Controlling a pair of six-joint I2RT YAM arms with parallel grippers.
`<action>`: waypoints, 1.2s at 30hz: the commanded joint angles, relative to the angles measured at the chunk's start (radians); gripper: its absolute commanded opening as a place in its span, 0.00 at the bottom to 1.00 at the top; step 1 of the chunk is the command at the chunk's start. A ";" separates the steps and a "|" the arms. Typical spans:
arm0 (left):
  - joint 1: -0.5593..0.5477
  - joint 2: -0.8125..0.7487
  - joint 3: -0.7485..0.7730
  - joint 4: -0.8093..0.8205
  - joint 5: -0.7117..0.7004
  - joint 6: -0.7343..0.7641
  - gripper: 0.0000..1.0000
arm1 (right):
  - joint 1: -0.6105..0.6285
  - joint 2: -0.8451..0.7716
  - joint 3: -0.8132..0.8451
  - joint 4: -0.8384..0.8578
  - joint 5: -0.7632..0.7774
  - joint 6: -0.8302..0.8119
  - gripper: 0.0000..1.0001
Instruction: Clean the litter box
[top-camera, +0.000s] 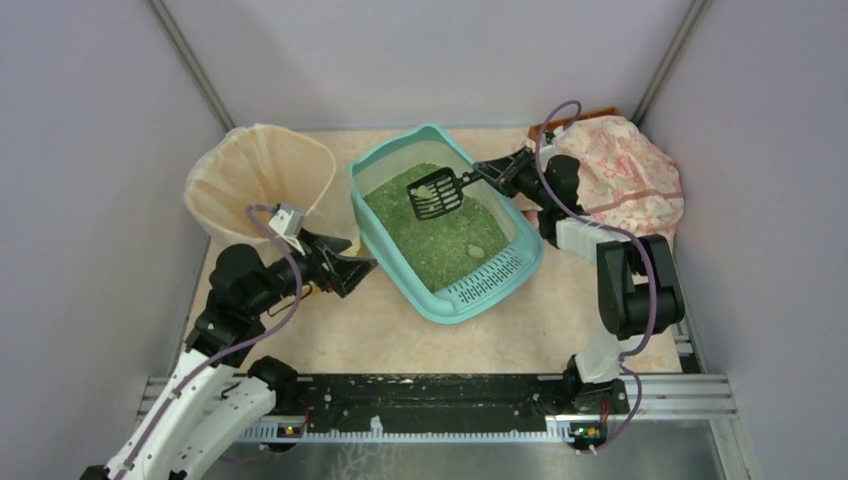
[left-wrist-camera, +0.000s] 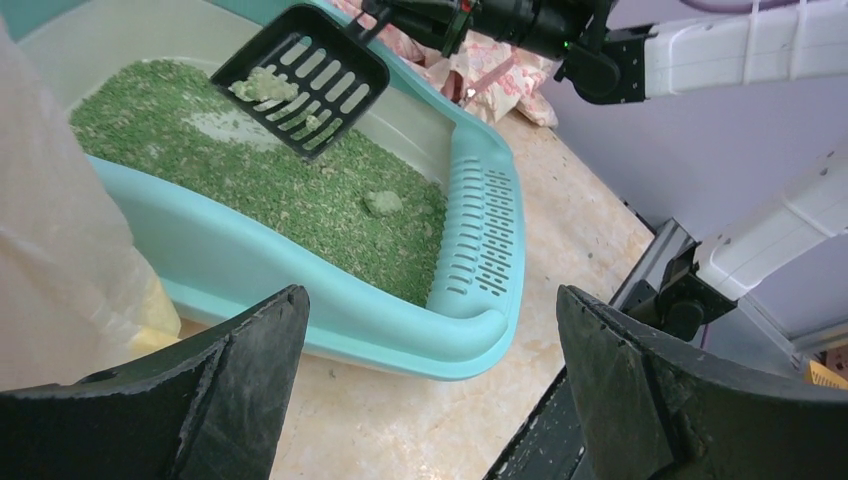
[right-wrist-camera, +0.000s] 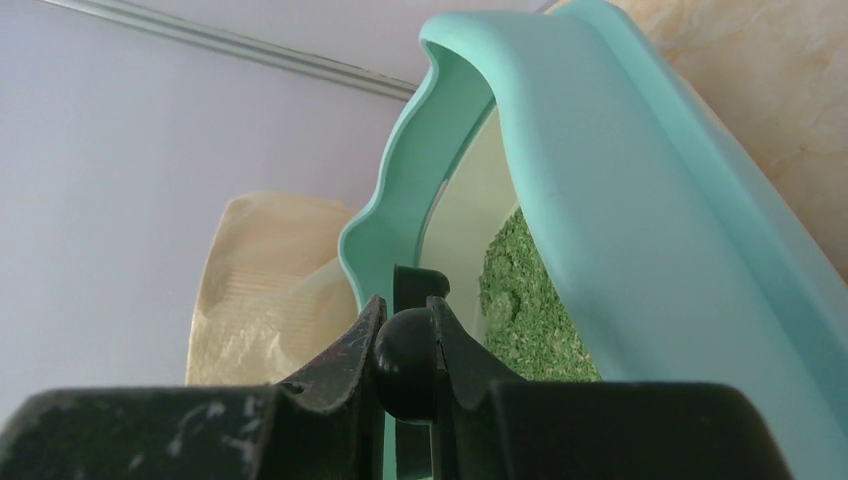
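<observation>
Nearest me, the black rail (top-camera: 420, 395) carries both arm bases along the front edge of the table (top-camera: 400, 340). My left hand (top-camera: 350, 270) is held high on the left, its fingers (left-wrist-camera: 240, 380) spread wide with nothing between them, aimed at the near-left wall of the litter box (top-camera: 440, 305) and stopping just short of it. The litter box lies in the middle of the table, turned at an angle, with its slotted grate (top-camera: 490, 280) at the near-right end. Green granules (top-camera: 430, 240) cover its floor, and one pale lump (top-camera: 474, 251) rests on them close to the grate. Further in, a black slotted scoop (top-camera: 435, 195) is lifted above the granules over the far half of the box, with a second pale clump (top-camera: 425, 190) and a few granules lying on it. My right hand (top-camera: 490, 172) reaches in over the far-right rim and is closed on the scoop's handle (right-wrist-camera: 405, 360); through the right wrist camera I see the jaws pinching its rounded black end. At the far left, the beige bag-lined bin (top-camera: 250, 170) stands just beside the box's left wall; I cannot tell whether they touch. In the far right corner, behind the right arm, lies a pink floral bundle (top-camera: 620, 170).
</observation>
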 joint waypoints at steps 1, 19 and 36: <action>0.002 -0.055 0.075 -0.041 -0.090 -0.023 0.98 | 0.005 -0.056 0.039 0.056 0.007 0.058 0.00; 0.003 -0.162 0.289 -0.150 -0.524 -0.128 0.99 | 0.242 0.002 0.616 -0.319 0.144 0.011 0.00; 0.002 -0.200 0.341 -0.206 -0.439 -0.108 0.98 | 0.528 0.492 1.399 -0.681 0.099 -0.321 0.00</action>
